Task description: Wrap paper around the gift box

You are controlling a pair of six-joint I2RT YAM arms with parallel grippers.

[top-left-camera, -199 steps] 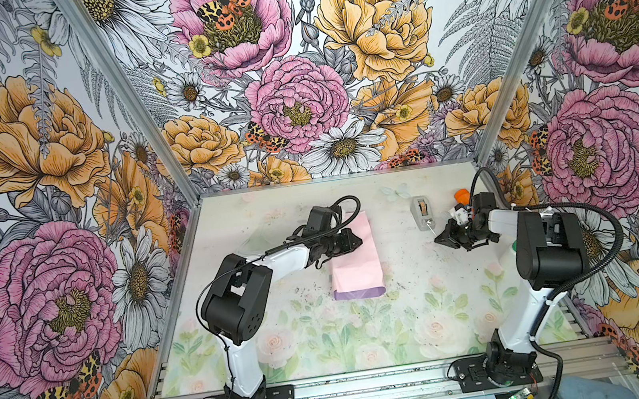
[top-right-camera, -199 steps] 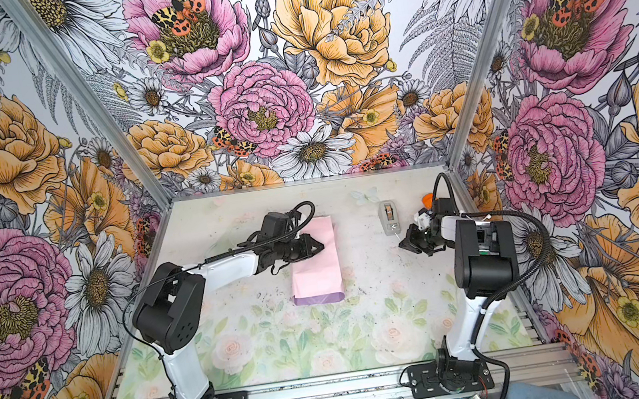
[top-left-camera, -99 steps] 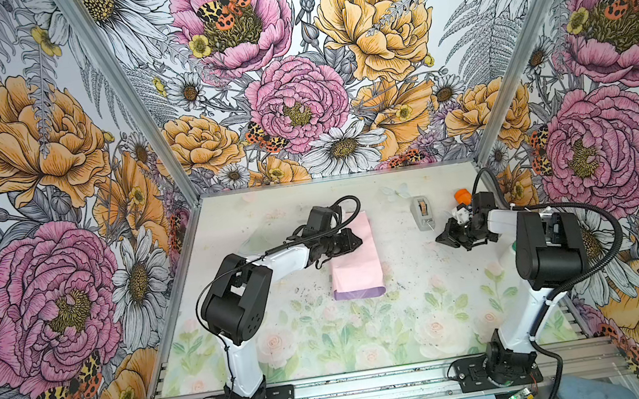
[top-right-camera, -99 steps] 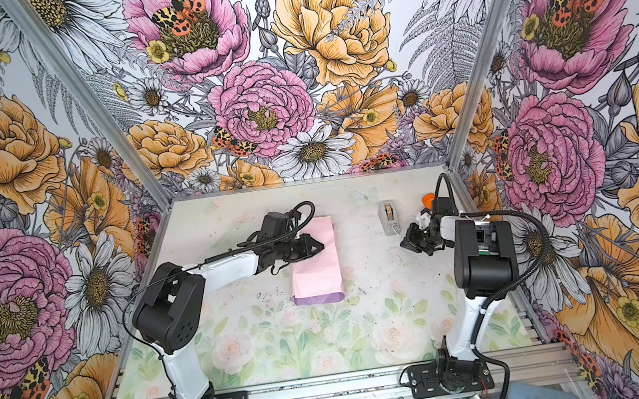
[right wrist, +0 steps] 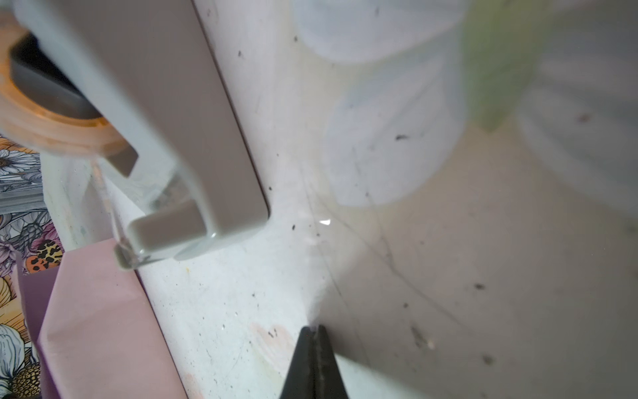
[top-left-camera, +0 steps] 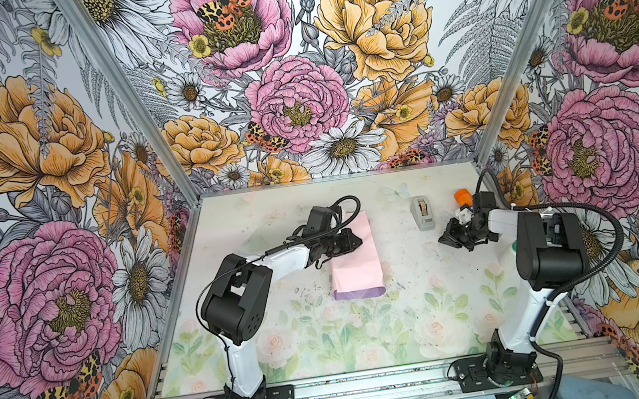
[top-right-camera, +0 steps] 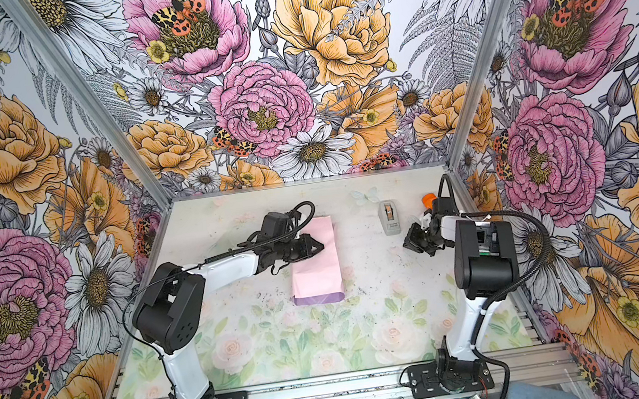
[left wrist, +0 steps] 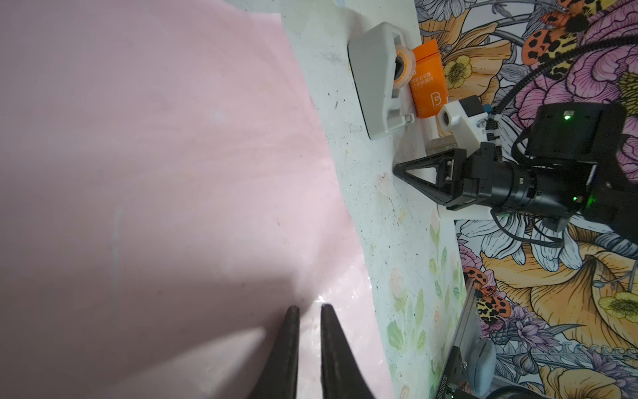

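Lying pink face up on the tabletop [top-left-camera: 327,333] in both top views, the paper [top-left-camera: 355,263] is folded into a long packet midway between the left and right edges. Its long axis runs from the far edge toward the near edge, and a lilac strip marks the near end. The left gripper [top-left-camera: 357,241] sits over the packet's left long side. The right gripper [top-right-camera: 409,244] hangs near the right edge, just beside the tape dispenser [top-right-camera: 389,216].

In the left wrist view, the left gripper's fingers [left wrist: 290,345] stand a narrow gap apart, their tips well above the paper's [left wrist: 155,172] surface.

In the right wrist view, the right gripper [right wrist: 312,330] is pinched fully together, low over bare tabletop.

Against a second ago, the paper and both arms have not visibly moved.
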